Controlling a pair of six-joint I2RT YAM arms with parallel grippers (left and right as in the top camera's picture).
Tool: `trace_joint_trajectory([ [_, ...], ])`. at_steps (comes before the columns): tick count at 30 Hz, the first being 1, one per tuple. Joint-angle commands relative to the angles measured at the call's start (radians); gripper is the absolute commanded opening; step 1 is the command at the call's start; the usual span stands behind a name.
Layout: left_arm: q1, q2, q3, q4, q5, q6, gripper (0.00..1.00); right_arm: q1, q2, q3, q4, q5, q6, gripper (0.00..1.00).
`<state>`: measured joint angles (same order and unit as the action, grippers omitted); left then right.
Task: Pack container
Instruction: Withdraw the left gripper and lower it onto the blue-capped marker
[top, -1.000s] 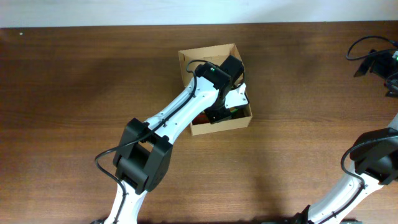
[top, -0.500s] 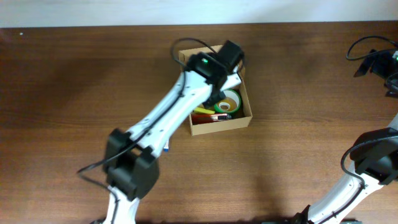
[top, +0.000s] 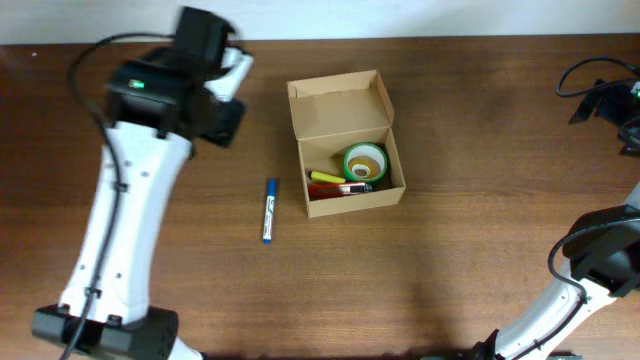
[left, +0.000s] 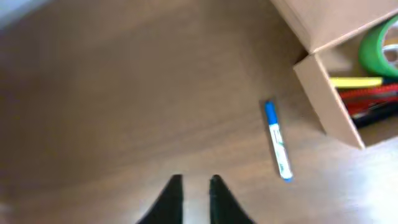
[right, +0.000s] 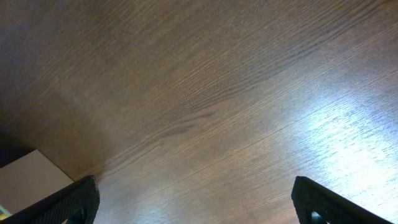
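The container, a brown cardboard box (top: 398, 170) with its flap lid (top: 340, 105) standing open, sits at the table's middle. Inside lie a green tape roll (top: 365, 160), a yellow marker (top: 325, 177) and red and dark markers. A blue marker (top: 268, 210) lies on the table left of the box. My left gripper (top: 234, 70) is far up and left of the box. In the left wrist view its fingers (left: 196, 182) are empty with a narrow gap, and the blue marker (left: 277, 140) and box (left: 326, 99) show ahead on the right. My right gripper (right: 193, 186) is wide open over bare wood.
The right arm (top: 605, 100) is at the table's far right edge with cables beside it. A pale wall strip runs along the back edge. Brown wood surrounds the box on all sides.
My left arm has lifted out of the box and swung far to the upper left. The box contents and the blue marker on the table are now uncovered. The right arm has not moved.
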<state>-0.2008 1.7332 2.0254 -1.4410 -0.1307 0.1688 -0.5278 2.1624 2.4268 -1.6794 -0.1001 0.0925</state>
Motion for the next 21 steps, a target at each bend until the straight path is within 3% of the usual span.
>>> trace_joint_trajectory([
  [1,0.09,0.012,-0.098,-0.003,0.235,-0.044,0.23,0.003,-0.03,0.0,0.0,-0.013,-0.007,0.99],
  [7,0.107,0.012,-0.43,0.193,0.265,-0.018,0.45,0.003,-0.03,0.0,0.0,-0.013,-0.007,1.0],
  [12,0.063,0.012,-0.717,0.443,0.266,-0.019,0.53,0.004,-0.03,0.0,0.0,-0.013,-0.007,0.99],
  [21,-0.074,0.012,-0.826,0.598,0.261,-0.042,0.58,0.003,-0.03,0.0,0.0,-0.013,-0.007,0.99],
])
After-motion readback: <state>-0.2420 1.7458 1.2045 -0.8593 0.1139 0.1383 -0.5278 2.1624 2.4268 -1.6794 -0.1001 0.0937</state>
